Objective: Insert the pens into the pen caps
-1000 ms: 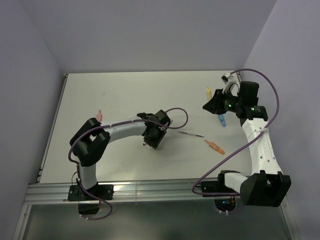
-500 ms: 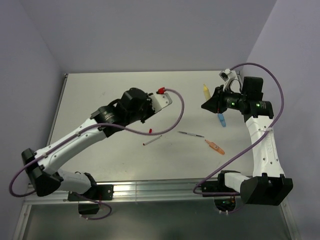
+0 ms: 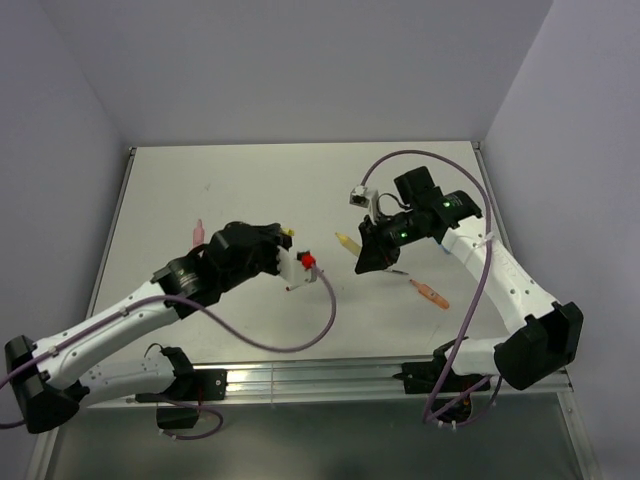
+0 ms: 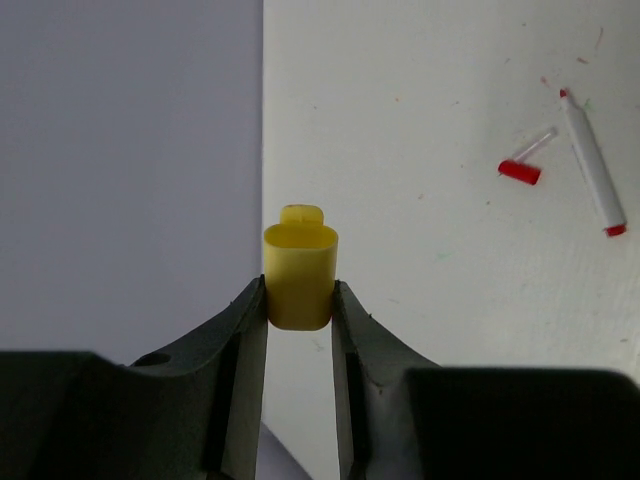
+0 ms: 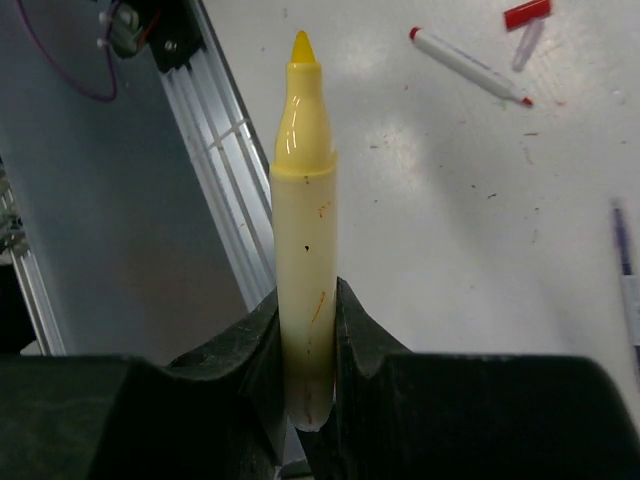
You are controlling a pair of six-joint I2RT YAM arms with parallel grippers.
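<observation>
My left gripper [image 3: 285, 245] is shut on a short yellow pen cap [image 4: 300, 265], whose open end points away from the wrist. My right gripper [image 3: 362, 256] is shut on a yellow pen [image 5: 305, 230], its tip [image 3: 343, 241] pointing left toward the cap. The two are held above the table's middle with a small gap between them. In the left wrist view a red cap [image 4: 519, 172] and a white pen with red ends [image 4: 593, 160] lie on the table. Both also show in the right wrist view, the white pen [image 5: 468, 66] and the red cap [image 5: 526, 13].
A pink pen [image 3: 198, 230] lies at the left of the table. An orange pen [image 3: 430, 293] lies at the right near the right arm. A thin grey pen [image 5: 625, 270] lies at the right edge of the right wrist view. The aluminium rail [image 3: 300, 378] runs along the near edge.
The right gripper has left the far right and now holds the yellow pen at the middle. The left arm swung back and up toward it with the cap.
</observation>
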